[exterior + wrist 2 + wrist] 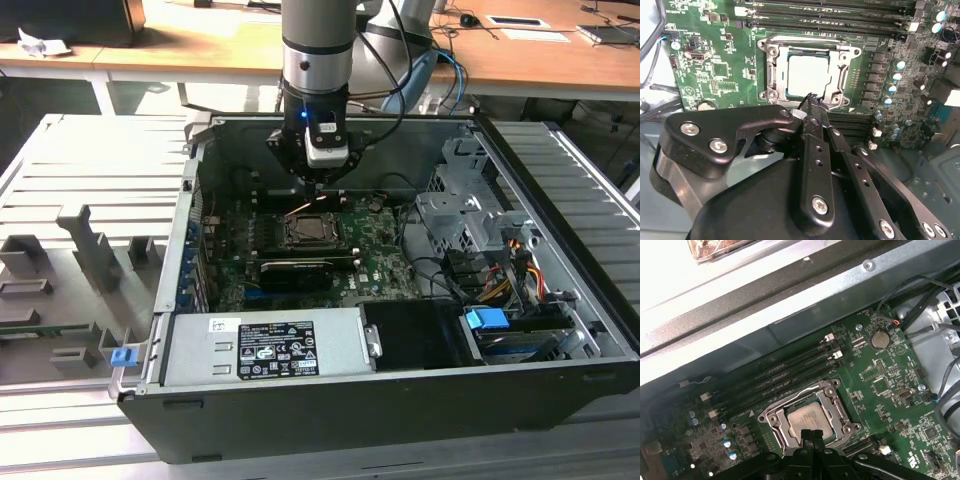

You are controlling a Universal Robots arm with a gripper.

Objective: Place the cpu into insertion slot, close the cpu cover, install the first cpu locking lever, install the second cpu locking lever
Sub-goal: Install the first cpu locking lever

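1. Gripper (811, 100) (812, 436): in both wrist views the 2 black fingers (816, 150) are pressed together along their length, leaving only a thin seam at the tips. Nothing is clamped between them.

2. Tip position: the closed tips sit at 1 edge of the insertion slot (310, 232), over the rim of the cpu cover (771, 55) (829, 397). Whether the tips touch the metal cannot be told.

3. The cpu (807, 75) (806, 418): it lies flat inside the slot, its pale silver face showing through the cover's square window.

4. Cover: the silver frame lies down flat around the chip on all 4 sides. The position of the locking levers cannot be told.

5. Surroundings: the socket sits on the green motherboard (715, 70) (890, 390). The long black memory slots (830, 7) (785, 370) run parallel just beside it. A round coin cell (879, 339) sits well apart on the board.

6. Exterior view: the arm (318, 50) reaches straight down into the open computer case (560, 200), with the gripper (318, 188) just above the socket. The grey power supply (270, 345) lies along the near case wall. A grey fixture tray (90, 200) lies beside the case at the exterior view's left.
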